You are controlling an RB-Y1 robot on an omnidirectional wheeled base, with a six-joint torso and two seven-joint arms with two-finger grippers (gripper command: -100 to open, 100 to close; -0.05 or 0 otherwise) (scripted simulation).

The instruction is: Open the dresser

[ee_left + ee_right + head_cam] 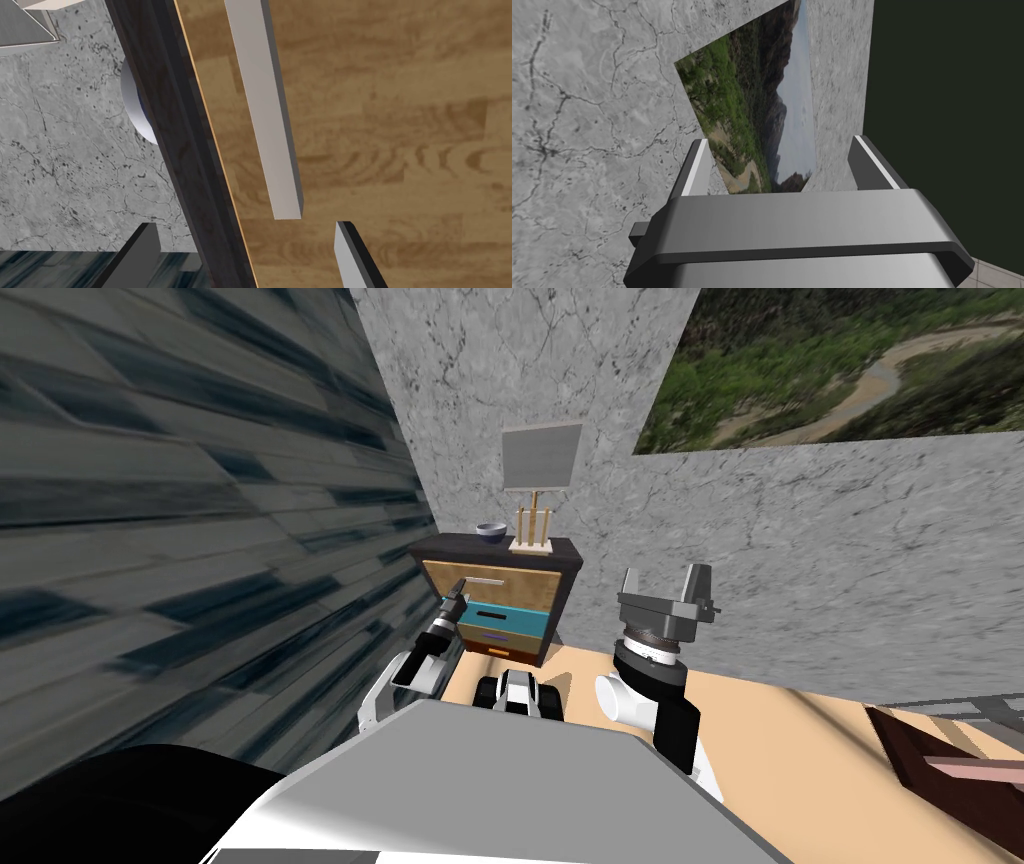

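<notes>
Looks like a room in a home: small dresser [530,593] with wood and teal drawer fronts tucked into a corner against a grey marbled wall [800,538], shaded lamp [541,473] and bowl [490,530] on top, large landscape scene [850,368] set in the wall, pale wooden floor [800,738]

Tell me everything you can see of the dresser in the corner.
The dresser is a small cabinet with a dark frame, set in the corner against the grey marbled wall. Its top drawer has a wood-grain front with a light grey bar handle. Below are a teal drawer, a narrow tan-brown drawer with a purple handle and a dark red one, all looking shut. A bowl and a lamp stand on top. The open left end effector is at the handle's end, not closed on it.
</notes>
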